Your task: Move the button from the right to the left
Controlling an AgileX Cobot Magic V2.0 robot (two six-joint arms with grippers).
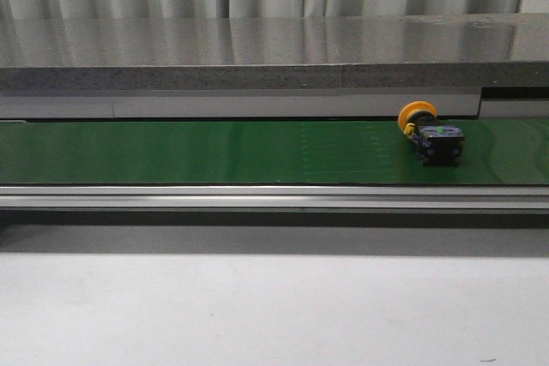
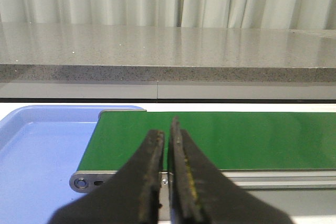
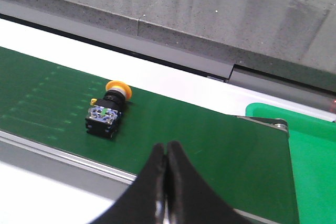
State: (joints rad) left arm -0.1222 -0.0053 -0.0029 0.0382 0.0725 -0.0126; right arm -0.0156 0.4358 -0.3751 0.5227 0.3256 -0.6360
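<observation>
- Blue tray: sits at the left end of the green belt, seen only in the left wrist view; it is judged the likely drop point
- Left gripper: hovers over the left end of the belt; jaws nearly pressed together with a thin slit between them, grasping nothing
- Button: lies on its side on the right part of the belt, orange-yellow cap toward the far edge, black body toward the near edge, well apart from the blue tray
- Right gripper: hangs over the near belt edge, between the button and the green bin; jaws clenched, empty
- Step in hand, as a judgement: pick-up not yet begun; release the right jaws first, centre them over the black body, not the round cap, align them across its flat sides, then descend
- Risk: a grip on the cap may let the part roll or slip
</observation>
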